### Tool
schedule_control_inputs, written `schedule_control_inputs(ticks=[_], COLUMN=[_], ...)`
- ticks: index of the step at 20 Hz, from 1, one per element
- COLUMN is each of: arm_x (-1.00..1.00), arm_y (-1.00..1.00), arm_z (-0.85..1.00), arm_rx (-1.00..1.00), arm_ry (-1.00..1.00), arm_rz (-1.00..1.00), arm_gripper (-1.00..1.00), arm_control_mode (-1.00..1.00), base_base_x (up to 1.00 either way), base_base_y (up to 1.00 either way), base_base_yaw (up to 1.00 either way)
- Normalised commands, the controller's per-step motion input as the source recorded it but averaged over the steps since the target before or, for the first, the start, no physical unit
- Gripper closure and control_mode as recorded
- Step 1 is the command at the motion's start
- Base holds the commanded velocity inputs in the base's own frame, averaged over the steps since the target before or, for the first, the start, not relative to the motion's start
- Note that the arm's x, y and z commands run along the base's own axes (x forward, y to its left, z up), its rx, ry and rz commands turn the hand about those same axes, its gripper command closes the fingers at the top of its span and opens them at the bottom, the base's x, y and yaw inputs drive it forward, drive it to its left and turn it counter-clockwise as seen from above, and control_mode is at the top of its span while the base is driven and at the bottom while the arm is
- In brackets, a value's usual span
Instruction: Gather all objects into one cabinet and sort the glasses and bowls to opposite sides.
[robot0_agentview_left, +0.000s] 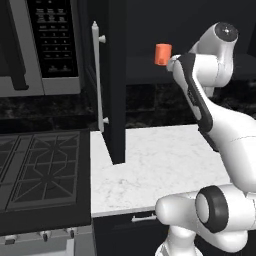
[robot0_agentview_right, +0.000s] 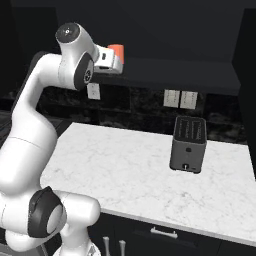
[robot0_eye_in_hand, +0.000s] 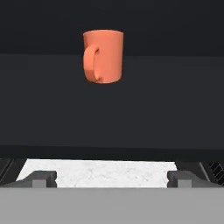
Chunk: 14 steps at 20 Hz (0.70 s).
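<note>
An orange-red mug (robot0_eye_in_hand: 104, 56) with a side handle stands upright on the dark shelf (robot0_eye_in_hand: 112, 109) of the open black cabinet (robot0_agentview_left: 116, 80). My gripper (robot0_eye_in_hand: 112, 178) is open, its fingertips (robot0_eye_in_hand: 43, 177) spread wide and empty, short of the mug and level with the shelf's front. From the left base view the mug (robot0_agentview_left: 163, 54) shows just past my wrist, and from the right base view the mug (robot0_agentview_right: 116, 50) peeks out behind the hand. The cabinet door with its long pale bar handle (robot0_agentview_left: 97, 75) hangs open to the left of the arm.
A microwave (robot0_agentview_left: 45, 45) hangs left of the cabinet door, above a gas stove (robot0_agentview_left: 40, 170). The white marble counter (robot0_agentview_left: 160, 165) lies under the shelf. A black toaster (robot0_agentview_right: 188, 145) stands on it to the right, below wall outlets (robot0_agentview_right: 180, 98).
</note>
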Motion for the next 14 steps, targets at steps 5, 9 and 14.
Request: schedule_control_inputs(ticks=[5, 9, 14], arm_x=[0.14, 0.42, 0.36], arm_y=[0.03, 0.32, 0.5], arm_z=[0.07, 0.0, 0.44], arm_rx=[0.0, 0.0, 0.0], arm_ry=[-0.26, -0.17, 0.1], arm_rz=[0.0, 0.0, -0.01], arm_gripper=[-1.0, -1.0, -1.0], arm_control_mode=[-1.0, -1.0, -1.0], base_base_x=[0.0, 0.0, 0.0], base_base_y=[0.0, 0.0, 0.0], base_base_yaw=[0.0, 0.0, 0.0])
